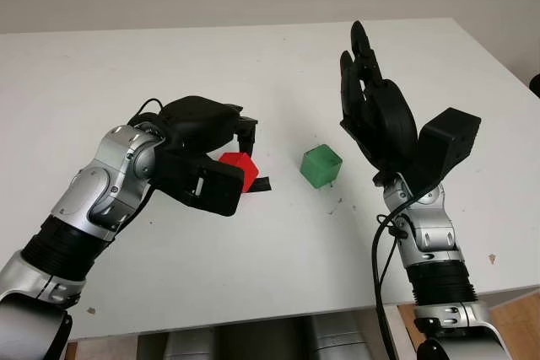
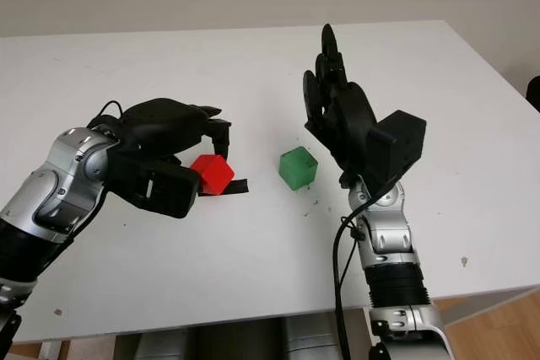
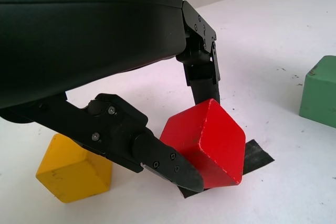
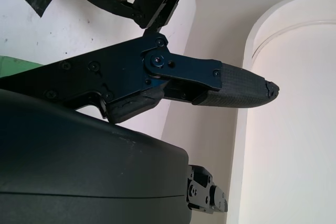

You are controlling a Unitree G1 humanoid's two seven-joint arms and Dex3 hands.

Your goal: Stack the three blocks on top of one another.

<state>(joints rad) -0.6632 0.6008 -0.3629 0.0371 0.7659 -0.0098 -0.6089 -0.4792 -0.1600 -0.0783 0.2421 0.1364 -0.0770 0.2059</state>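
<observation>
Pinching one red block point(image 3: 205, 142) tilted over black tape point(image 3: 254, 157), the left hand point(image 1: 207, 153) works mid-table point(image 1: 253, 65); one yellow block point(image 3: 73, 166) sits behind, one green block point(image 1: 321, 165) beside. Right hand point(image 1: 371, 99) raised, holding nothing.

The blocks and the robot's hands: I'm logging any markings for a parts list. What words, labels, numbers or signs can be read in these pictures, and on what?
None: no readable text anywhere.
Red block, held by the left hand: plain faces.
Yellow block: plain.
Green block: plain, only scuff marks.
Black tape strip on the white table: unmarked.
Right hand, open and raised beside the green block: black shell, no lettering seen.
</observation>
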